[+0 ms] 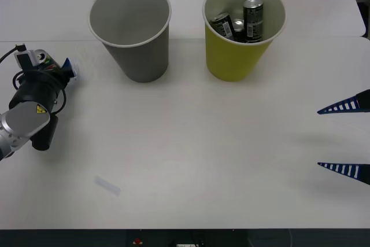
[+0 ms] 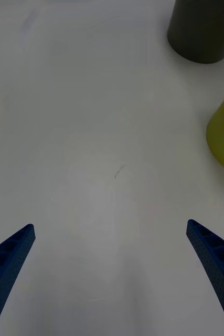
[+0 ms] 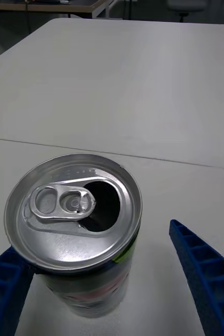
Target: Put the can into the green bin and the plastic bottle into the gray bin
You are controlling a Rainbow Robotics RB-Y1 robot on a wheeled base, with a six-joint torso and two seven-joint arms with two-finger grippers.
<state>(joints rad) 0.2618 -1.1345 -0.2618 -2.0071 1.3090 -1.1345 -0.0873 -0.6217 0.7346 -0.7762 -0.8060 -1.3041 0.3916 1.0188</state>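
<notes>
Right up against the left wrist camera, a can (image 3: 75, 231) is standing upright on the white bench (image 1: 191, 154), its silver top already opened and its tab lying flat. Blue ribbed fingers (image 3: 203, 273) of the left end effector (image 3: 104, 286) are sitting on either side of it: one is pressing at the can's side, the other is standing clear with a gap showing, so the jaws are spread and not clamping. The can's body is mostly hidden under its own lid, with only a reddish band and a green edge peeking out, so its label is impossible to read. From the front, the left end effector (image 1: 68, 69) is parked at the bench's far left, and the arm is partly covering the can.

Over at the back, the gray bin (image 1: 132, 30) is standing upright and showing a bare interior. Just beside it, the green bin (image 1: 243, 33) is holding several black cans with white barcode labels (image 1: 252, 18), piled together, one upright and the others tilted; their exact count is hard to make out.

On the right edge, the right end effector (image 1: 346, 137) is hovering over bare bench, fingers wide apart, its body cut off by the frame.
</notes>
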